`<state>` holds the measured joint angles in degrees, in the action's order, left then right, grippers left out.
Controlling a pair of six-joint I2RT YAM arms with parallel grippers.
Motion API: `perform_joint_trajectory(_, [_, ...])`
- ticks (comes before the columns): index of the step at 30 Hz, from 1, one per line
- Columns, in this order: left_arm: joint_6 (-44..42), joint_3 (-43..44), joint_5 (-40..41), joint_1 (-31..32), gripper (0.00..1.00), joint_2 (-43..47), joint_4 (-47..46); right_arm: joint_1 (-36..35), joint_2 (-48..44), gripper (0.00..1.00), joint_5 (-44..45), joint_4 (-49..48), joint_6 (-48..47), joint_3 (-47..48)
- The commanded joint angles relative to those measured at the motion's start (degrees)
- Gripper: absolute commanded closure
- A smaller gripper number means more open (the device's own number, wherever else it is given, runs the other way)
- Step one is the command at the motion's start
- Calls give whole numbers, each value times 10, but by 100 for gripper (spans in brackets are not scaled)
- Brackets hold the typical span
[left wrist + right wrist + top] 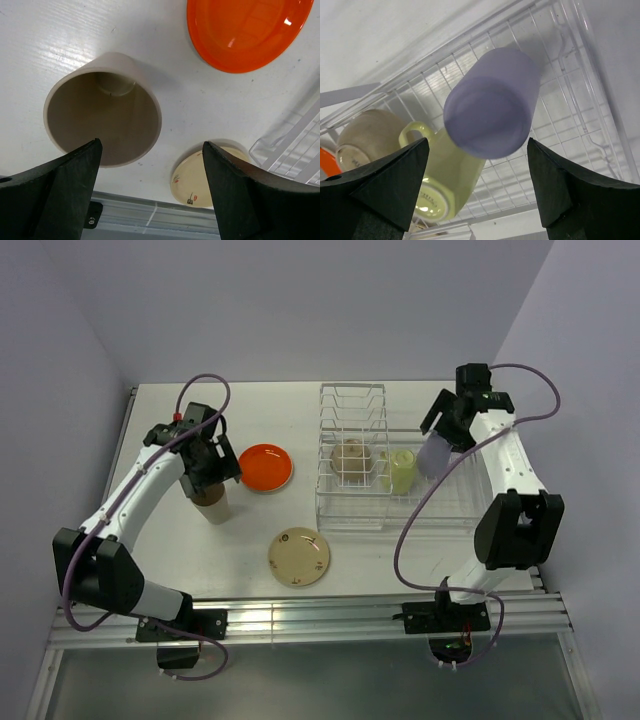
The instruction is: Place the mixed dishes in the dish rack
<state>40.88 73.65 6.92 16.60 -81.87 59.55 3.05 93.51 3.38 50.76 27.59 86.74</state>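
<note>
Over dish rack (450, 502), lavender cup (492, 102) below right end effector (476, 145).

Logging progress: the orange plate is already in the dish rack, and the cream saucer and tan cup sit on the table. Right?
Not quite. The orange plate lies on the table, left of the dish rack, not in it; the top external view shows this. The cream saucer and tan cup do sit on the table.

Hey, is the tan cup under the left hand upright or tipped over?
Upright. The tan cup stands mouth up; the left wrist view looks down into it.
</note>
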Motion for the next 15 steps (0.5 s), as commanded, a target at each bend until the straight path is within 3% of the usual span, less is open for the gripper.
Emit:
perform_joint_trajectory(1, [-18, 11, 17, 2, 12, -7, -31, 1, -48, 13, -14, 9, 2, 2])
perform_joint_trajectory(10, [-19, -23, -3, 3, 14, -60, -65, -1, -118, 13, -36, 51, 11, 38])
perform_joint_trajectory(14, [-19, -43, -11, 3, 29, -66, -80, -11, -157, 13, -62, 75, 25, 76])
perform_joint_trajectory(15, [-19, -45, -10, 3, 38, -68, -81, -14, -163, 13, -67, 79, 27, 82])
